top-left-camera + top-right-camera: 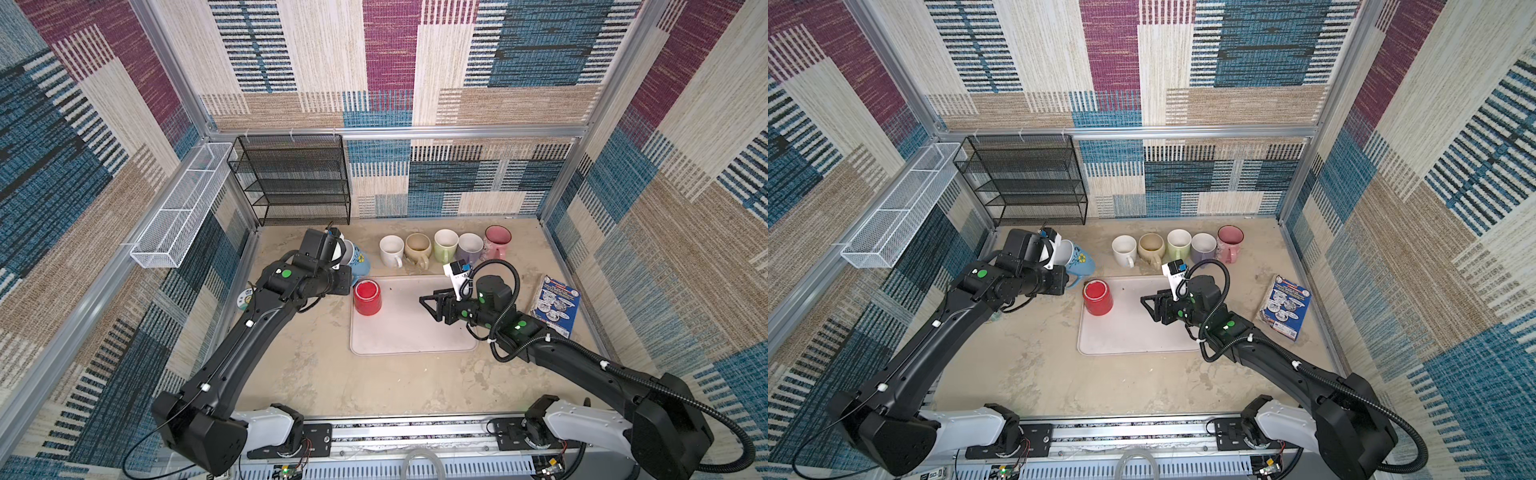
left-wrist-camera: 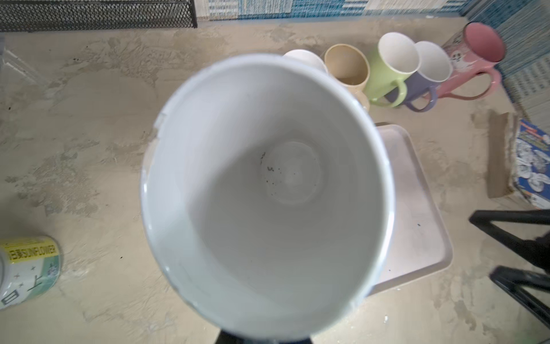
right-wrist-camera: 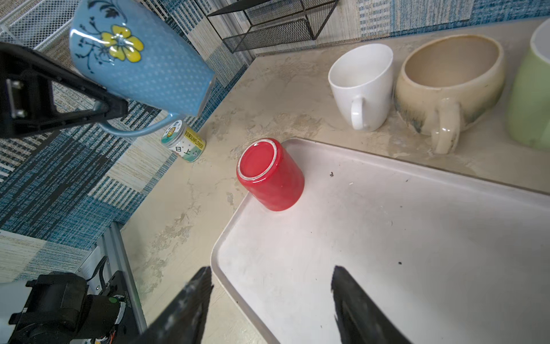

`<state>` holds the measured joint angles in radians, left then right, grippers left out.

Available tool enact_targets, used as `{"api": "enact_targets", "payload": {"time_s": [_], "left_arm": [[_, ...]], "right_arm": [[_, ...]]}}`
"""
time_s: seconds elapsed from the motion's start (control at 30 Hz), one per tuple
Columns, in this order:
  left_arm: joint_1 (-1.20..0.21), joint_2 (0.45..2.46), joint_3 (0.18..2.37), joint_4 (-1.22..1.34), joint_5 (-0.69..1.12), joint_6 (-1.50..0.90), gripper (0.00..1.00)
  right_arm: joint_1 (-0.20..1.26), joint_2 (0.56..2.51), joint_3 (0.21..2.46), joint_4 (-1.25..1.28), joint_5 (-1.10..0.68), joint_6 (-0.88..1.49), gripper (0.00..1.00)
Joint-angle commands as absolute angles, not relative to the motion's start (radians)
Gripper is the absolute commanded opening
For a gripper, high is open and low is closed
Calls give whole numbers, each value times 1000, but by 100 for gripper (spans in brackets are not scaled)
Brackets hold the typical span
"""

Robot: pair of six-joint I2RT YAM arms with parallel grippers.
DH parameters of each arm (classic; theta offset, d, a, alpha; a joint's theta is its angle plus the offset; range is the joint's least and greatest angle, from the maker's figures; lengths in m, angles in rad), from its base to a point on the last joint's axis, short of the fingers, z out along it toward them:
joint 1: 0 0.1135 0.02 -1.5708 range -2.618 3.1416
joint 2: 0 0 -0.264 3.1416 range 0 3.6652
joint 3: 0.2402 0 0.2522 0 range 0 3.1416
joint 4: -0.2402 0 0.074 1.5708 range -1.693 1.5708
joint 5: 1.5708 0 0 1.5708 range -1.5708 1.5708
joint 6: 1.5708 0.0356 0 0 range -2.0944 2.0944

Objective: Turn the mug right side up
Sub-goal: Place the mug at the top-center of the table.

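Observation:
A blue mug (image 1: 358, 258) (image 1: 1079, 259) with a yellow flower (image 3: 120, 46) hangs tilted above the table's left rear. My left gripper (image 1: 344, 261) (image 1: 1059, 261) is shut on its handle. The mug's white inside (image 2: 268, 193) fills the left wrist view and hides the fingers. A red mug (image 1: 367, 297) (image 1: 1097, 297) (image 3: 270, 175) stands upside down on the far-left corner of the white tray (image 1: 411, 336) (image 3: 387, 238). My right gripper (image 1: 424, 305) (image 1: 1145, 305) (image 3: 271, 272) hovers open over the tray, to the right of the red mug, with nothing between its fingers.
Behind the tray stands a row of upright mugs: white (image 1: 391, 249), beige (image 1: 417, 247), green (image 1: 445, 245), lavender (image 1: 469, 247), pink (image 1: 497, 241). A black mesh rack (image 1: 295, 178) fills the back left corner. A blue packet (image 1: 556, 305) lies right; a small jar (image 3: 184, 144) stands left.

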<state>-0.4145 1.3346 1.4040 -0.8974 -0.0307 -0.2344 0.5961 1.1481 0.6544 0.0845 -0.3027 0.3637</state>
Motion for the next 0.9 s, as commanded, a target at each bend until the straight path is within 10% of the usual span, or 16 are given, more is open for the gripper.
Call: {"api": "enact_targets", "payload": {"time_s": [0.0,0.87], "left_arm": [[-390,1385,1453,-917,-38,-175,0],[-362,2029,2030,-1016,-195,-41,0]], "right_arm": [[597,1136,635,107,-287,357,67],[597,1122,581,149,-257,343,67]]}}
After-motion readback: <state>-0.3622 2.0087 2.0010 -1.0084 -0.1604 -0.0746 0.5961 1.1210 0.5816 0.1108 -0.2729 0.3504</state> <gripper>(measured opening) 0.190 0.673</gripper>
